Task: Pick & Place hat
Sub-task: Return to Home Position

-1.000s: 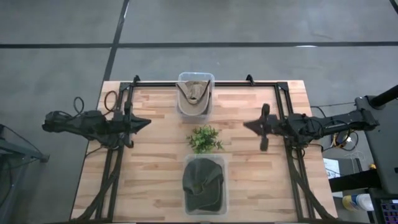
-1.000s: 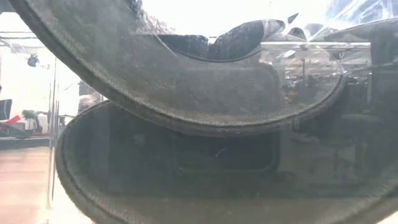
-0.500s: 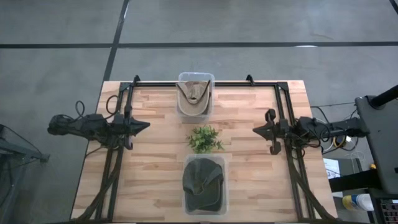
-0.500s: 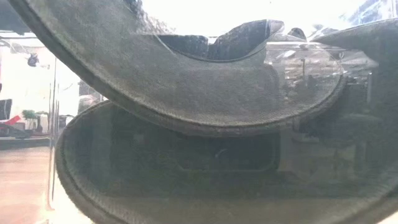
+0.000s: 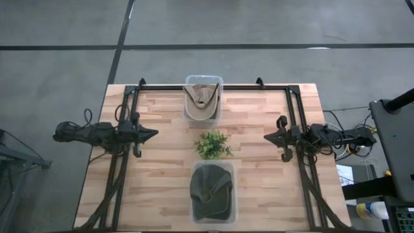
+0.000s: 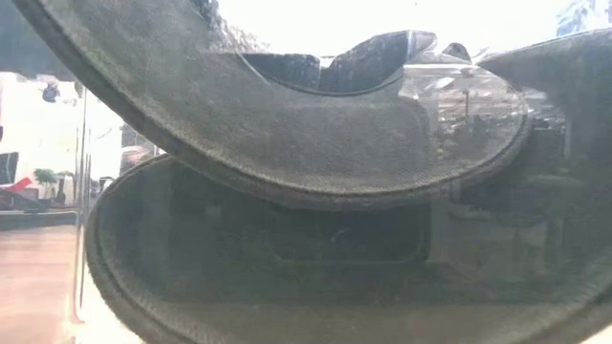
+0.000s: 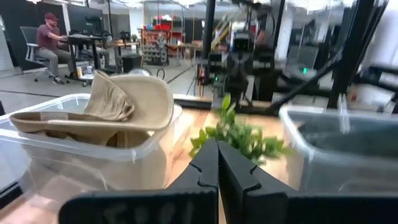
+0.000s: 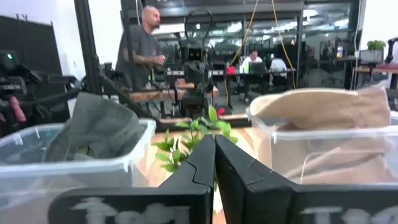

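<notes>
While left gripper (image 5: pixel 150 134), right gripper (image 5: pixel 268 137) sit pinched at table (image 5: pixel 259 188) edges | plant (image 5: pixel 212 144) midway

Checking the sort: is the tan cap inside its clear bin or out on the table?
Inside. The high view shows the tan cap lying within the clear bin, inside its walls.

The table (image 5: pixel 259 188) is shown as pale, matt wood planks. The upper-centre bin (image 5: pixel 204 77) and the lower-centre bin (image 5: pixel 233 194) are formed of clear, glossy plastic. The tan cap (image 5: pixel 202 97) and the dark cap (image 5: pixel 211 191) are seen as matt cloth, the latter coarsely woven.
</notes>
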### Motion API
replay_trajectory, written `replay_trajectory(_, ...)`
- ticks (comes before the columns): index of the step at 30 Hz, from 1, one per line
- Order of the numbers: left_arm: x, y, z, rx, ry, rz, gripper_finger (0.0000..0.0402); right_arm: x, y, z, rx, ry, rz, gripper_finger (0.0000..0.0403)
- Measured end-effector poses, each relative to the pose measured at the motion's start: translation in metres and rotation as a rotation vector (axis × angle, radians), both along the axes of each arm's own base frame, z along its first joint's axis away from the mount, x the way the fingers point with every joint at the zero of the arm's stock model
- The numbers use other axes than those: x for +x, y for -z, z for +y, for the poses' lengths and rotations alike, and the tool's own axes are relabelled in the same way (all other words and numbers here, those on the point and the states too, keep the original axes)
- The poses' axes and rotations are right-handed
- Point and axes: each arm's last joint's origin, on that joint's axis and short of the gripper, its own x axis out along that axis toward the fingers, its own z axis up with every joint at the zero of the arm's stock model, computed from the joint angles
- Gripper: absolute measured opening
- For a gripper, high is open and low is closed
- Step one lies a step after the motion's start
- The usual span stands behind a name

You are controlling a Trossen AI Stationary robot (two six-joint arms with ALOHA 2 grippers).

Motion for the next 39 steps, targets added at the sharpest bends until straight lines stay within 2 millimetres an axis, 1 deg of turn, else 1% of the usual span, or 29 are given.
replay_trajectory(3,0.001,0.008,0.0,0.016,0.004,0.053,0.0,0.001,0.003,0.0,-0.001,0.0,0.037,0.0009)
replay_trajectory(7,0.003,0.024,-0.001,-0.019,0.008,0.132,0.0,0.002,0.006,0.0,-0.005,0.0,0.069,0.0009)
replay_trajectory(11,0.005,0.04,-0.002,-0.011,0.008,0.178,0.0,0.004,0.008,0.0,-0.008,0.0,0.088,0.0009)
replay_trajectory(39,0.007,0.041,-0.002,-0.005,0.004,0.195,0.0,0.006,0.01,0.001,-0.011,0.001,0.118,0.0009)
